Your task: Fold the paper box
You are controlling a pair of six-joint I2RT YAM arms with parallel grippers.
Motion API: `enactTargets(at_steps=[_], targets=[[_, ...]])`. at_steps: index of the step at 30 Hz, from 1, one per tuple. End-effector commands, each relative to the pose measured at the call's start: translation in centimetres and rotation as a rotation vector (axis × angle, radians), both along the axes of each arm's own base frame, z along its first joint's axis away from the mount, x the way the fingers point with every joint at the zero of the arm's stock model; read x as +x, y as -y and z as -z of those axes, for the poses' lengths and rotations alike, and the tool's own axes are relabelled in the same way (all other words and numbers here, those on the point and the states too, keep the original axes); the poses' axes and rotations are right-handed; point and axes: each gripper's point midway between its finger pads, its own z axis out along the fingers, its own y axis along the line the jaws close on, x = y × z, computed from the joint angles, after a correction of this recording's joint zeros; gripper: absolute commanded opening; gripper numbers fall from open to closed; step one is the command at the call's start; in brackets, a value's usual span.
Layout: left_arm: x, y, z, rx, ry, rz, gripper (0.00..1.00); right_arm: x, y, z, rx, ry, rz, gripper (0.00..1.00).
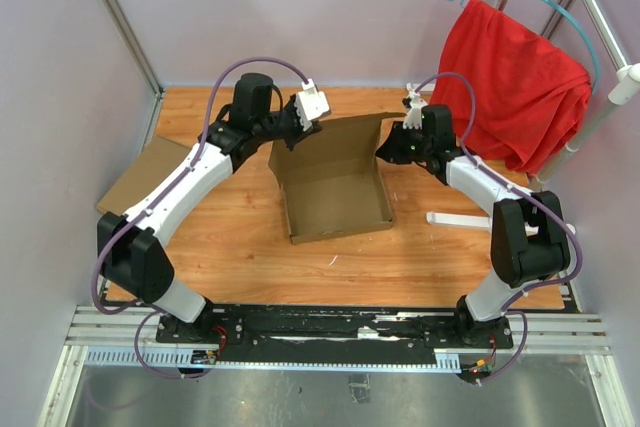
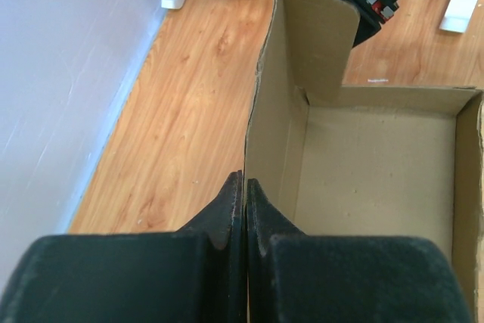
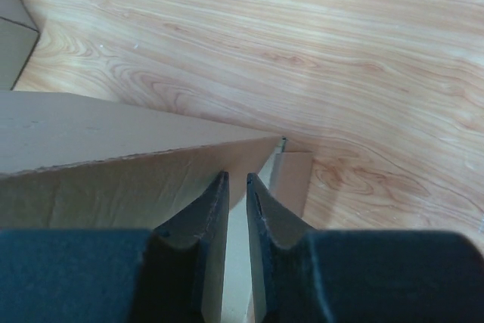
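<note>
The paper box (image 1: 335, 187) lies open in the middle of the wooden table, a shallow brown cardboard tray with its far panel raised. My left gripper (image 1: 316, 127) is at that panel's top edge, near its middle. In the left wrist view it (image 2: 245, 181) is shut on the thin upright wall of the paper box (image 2: 280, 111), with the tray floor to the right. My right gripper (image 1: 386, 151) is at the panel's right end. Its fingers (image 3: 236, 187) stand narrowly apart, at a pale cardboard edge of the paper box (image 3: 113, 141), beside a small tab (image 3: 293, 175).
A lighter tan cardboard piece (image 1: 140, 175) lies at the table's left edge. A white strip (image 1: 458, 219) lies right of the box. A red cloth (image 1: 520, 77) hangs on a rack at the back right. Pale walls close in the back and left.
</note>
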Motion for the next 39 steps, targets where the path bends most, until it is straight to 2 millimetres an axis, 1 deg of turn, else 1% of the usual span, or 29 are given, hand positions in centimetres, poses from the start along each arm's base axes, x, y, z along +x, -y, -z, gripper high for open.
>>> enactTargets(at_steps=[1, 5, 10, 14, 16, 18, 20, 21, 22, 23, 24, 26, 28, 30, 33, 36, 38, 39], targets=[[-0.9, 1.4, -2.1, -0.115, 0.02, 0.029, 0.0, -0.3, -1.8, -1.7, 0.081, 0.038, -0.058, 0.17], [-1.5, 1.8, -1.0, -0.115, -0.013, 0.04, 0.0, -0.4, -1.4, -1.2, 0.047, 0.025, -0.043, 0.17], [-2.8, 2.6, 1.3, -0.055, -0.071, 0.062, 0.0, -0.9, 0.2, 0.7, -0.04, -0.015, 0.005, 0.17], [-3.6, 3.6, 3.4, 0.033, -0.145, 0.086, 0.0, -1.8, 2.0, 1.8, -0.114, -0.037, 0.061, 0.17], [-3.6, 4.0, 4.6, 0.079, -0.169, 0.077, 0.0, -2.3, 3.1, 2.2, -0.159, -0.052, 0.096, 0.17], [-3.4, 4.3, 5.5, 0.118, -0.18, 0.064, 0.0, -2.8, 4.3, 2.2, -0.201, -0.06, 0.14, 0.17], [-3.1, 4.6, 5.8, 0.141, -0.184, 0.055, 0.0, -3.1, 5.5, 2.0, -0.242, -0.054, 0.188, 0.17], [-2.9, 4.5, 5.8, 0.145, -0.182, 0.045, 0.0, -3.2, 6.2, 1.7, -0.263, -0.048, 0.213, 0.18], [-2.8, 4.5, 5.6, 0.147, -0.177, 0.038, 0.0, -3.4, 6.7, 1.4, -0.281, -0.039, 0.23, 0.22], [-2.6, 4.3, 5.2, 0.143, -0.162, 0.027, 0.0, -3.5, 7.2, 0.9, -0.295, -0.027, 0.245, 0.32], [-2.4, 4.2, 4.8, 0.14, -0.145, 0.012, 0.0, -3.7, 7.6, 0.3, -0.31, -0.012, 0.256, 0.39], [-2.1, 3.8, 3.7, 0.13, -0.105, -0.013, 0.0, -4.1, 8.4, -1.2, -0.336, 0.019, 0.273, 0.46], [-2.0, 3.3, 2.8, 0.122, -0.069, -0.03, 0.0, -4.6, 9.1, -2.8, -0.352, 0.054, 0.294, 0.5], [-2.1, 3.0, 2.0, 0.115, -0.043, -0.043, 0.0, -4.9, 9.9, -4.3, -0.369, 0.085, 0.32, 0.52], [-2.0, 2.5, 1.8, 0.12, -0.025, -0.062, 0.0, -5.5, 10.8, -5.9, -0.387, 0.106, 0.354, 0.55], [-1.7, 2.3, 1.7, 0.124, -0.013, -0.081, 0.0, -6.2, 9.8, -7.6, -0.339, 0.152, 0.298, 0.57], [-1.7, 2.2, 1.6, 0.125, -0.009, -0.082, 0.0, -6.8, 8.2, -9.1, -0.287, 0.206, 0.206, 0.57], [-1.8, 2.2, 1.6, 0.127, -0.012, -0.074, 0.0, -7.3, 7.1, -10.0, -0.254, 0.242, 0.135, 0.56]])
